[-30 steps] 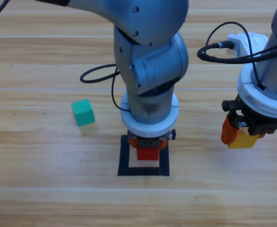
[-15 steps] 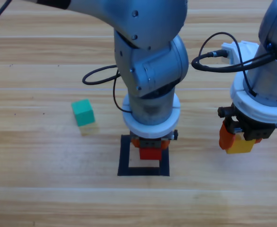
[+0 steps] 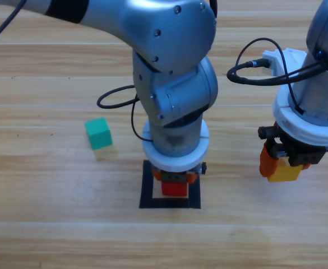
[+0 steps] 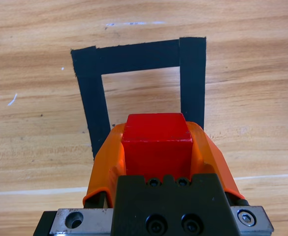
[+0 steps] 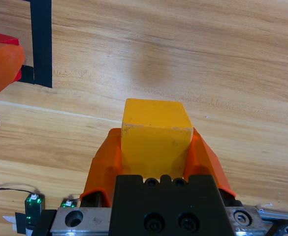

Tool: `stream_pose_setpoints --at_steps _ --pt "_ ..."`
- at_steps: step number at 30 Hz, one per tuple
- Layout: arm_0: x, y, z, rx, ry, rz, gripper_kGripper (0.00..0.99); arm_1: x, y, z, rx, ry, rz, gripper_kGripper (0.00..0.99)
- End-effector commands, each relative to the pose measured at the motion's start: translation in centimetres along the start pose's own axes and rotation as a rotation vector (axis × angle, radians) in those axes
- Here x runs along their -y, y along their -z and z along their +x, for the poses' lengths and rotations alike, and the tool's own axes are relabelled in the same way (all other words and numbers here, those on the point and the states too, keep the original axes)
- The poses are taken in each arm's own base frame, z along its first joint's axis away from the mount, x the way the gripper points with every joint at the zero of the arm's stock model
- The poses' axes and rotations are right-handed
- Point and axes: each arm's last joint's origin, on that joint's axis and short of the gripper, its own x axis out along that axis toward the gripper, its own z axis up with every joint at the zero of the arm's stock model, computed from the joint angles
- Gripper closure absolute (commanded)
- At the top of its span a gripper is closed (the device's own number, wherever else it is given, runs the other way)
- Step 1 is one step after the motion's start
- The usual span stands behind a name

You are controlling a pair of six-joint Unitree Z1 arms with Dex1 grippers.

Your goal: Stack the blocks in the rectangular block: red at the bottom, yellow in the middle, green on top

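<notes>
The red cube (image 3: 174, 188) sits clamped in the left pincer (image 4: 156, 147) over the black-taped rectangle (image 3: 147, 190). The yellow cube (image 3: 283, 172) hangs gripped in the right pincer (image 5: 156, 142), well right. The teal-green cube (image 3: 98, 133) lies loose, left.

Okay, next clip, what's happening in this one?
Both arms are carrying blocks. The left hand is shut on the red cube and holds it at the black tape rectangle, at its near side. The right hand is shut on the yellow cube and waits off to the right of the rectangle. The green cube sits alone on the table to the left. Nothing is stacked yet.
</notes>
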Motion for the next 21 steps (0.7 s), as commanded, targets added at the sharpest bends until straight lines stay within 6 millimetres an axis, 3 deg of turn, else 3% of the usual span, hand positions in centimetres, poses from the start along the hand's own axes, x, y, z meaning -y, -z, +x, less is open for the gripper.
stream_pose_setpoints --at_steps 1,21 --pt "-0.3 -0.2 2.5 -0.011 -0.036 0.001 0.949 0.3 -1.1 1.4 -0.033 0.014 0.024 0.99" --pt "-1.0 -1.0 4.5 -0.015 -0.069 -0.042 0.949 0.3 -1.1 1.5 -0.032 0.013 0.022 0.99"
